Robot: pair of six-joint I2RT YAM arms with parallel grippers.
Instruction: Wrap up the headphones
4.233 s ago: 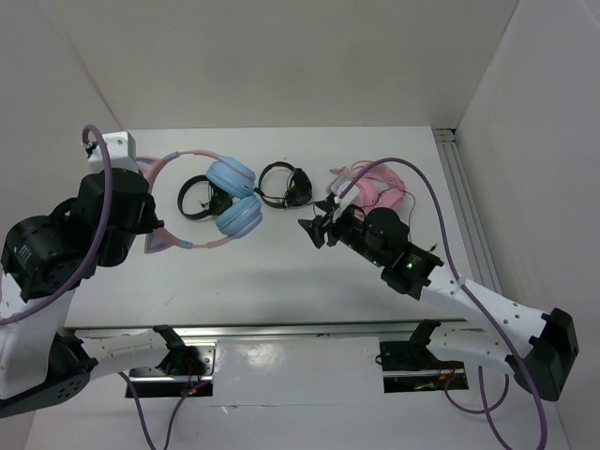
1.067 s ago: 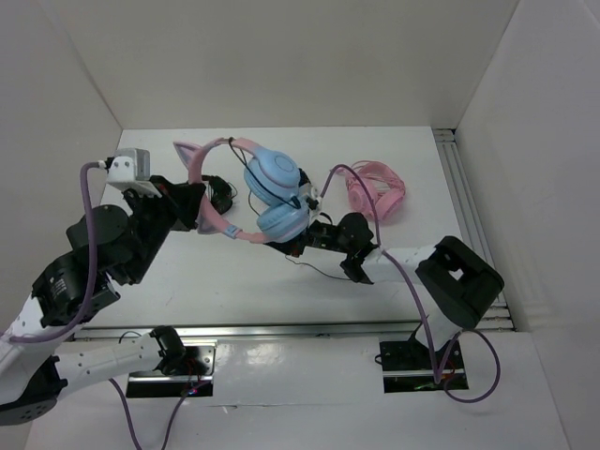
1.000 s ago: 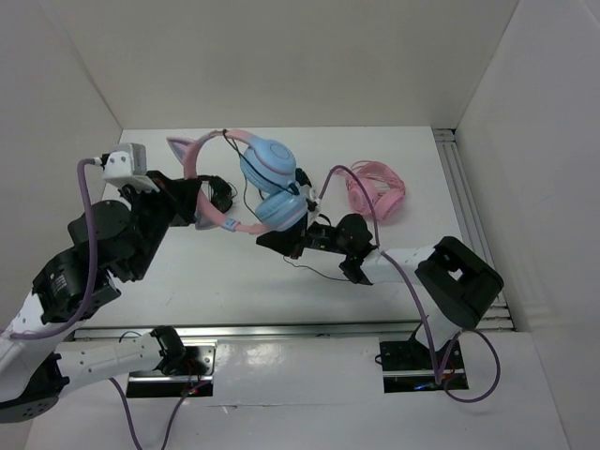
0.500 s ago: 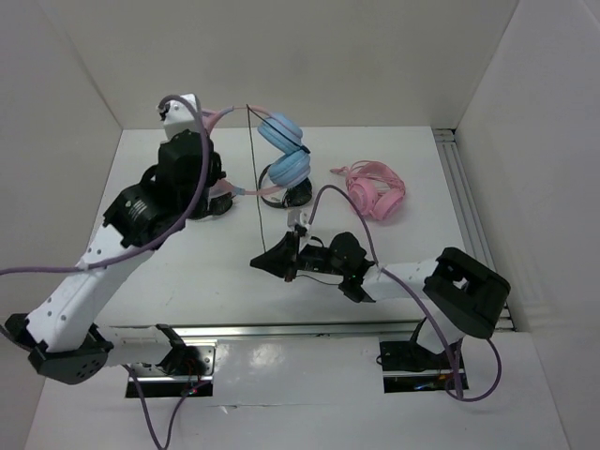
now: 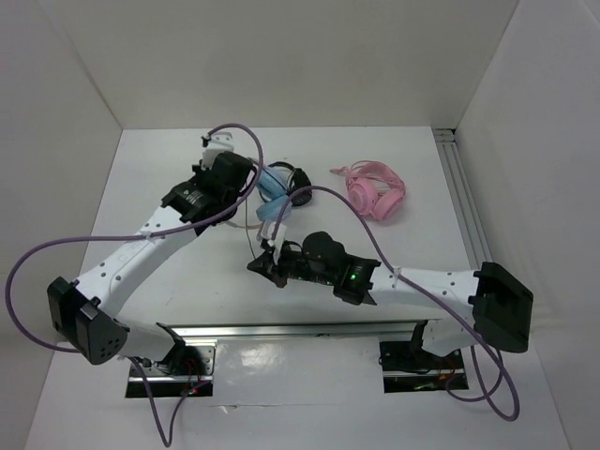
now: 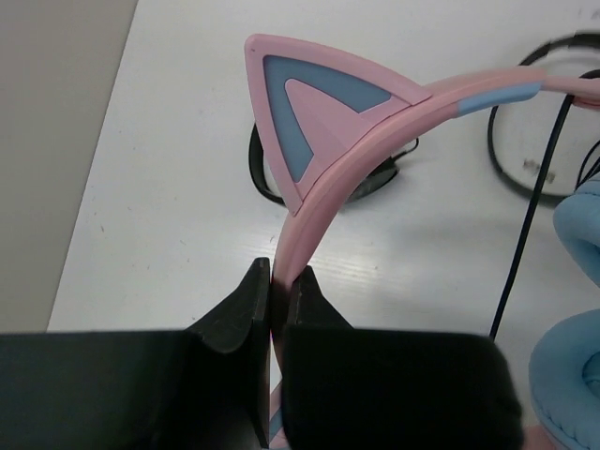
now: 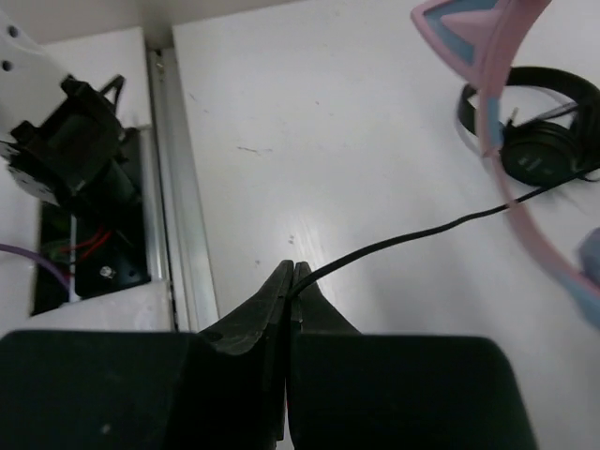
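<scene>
From above, the left gripper (image 5: pixel 246 187) is clamped on the headphones (image 5: pixel 272 208), an over-ear pair with light-blue round padded cups and a thin pink plastic band with cat ears. They sit just to its right, over the white table (image 5: pixel 206 281). The right gripper (image 5: pixel 262 265) sits nearer the arm bases than the cups. An all-pink cat-ear headset (image 5: pixel 375 195) lies well off to the right gripper's far right (no part of this job). A small black headphone set (image 5: pixel 298 178) rests just beyond the blue cups.

At the left wrist, the fingers (image 6: pixel 246 300) pinch the pink headband edge-on, and a cat ear (image 6: pixel 309 122) rises straight ahead of them. A thin black cable (image 6: pixel 525 216) drops past on the gripper's right, beside a blue ear cup (image 6: pixel 572 384).

At the right wrist, the jaws are closed flat on that cable, which runs ahead and to the right towards the band. A metal rail (image 7: pixel 173 187) lies to the gripper's left.

The cable looks drawn out between the two arms, so winding seems about to start. The next move calls for the right gripper to carry the cable round the band or cups while the left holds steady. It needs enough slack that the thin cord does not slip out.
</scene>
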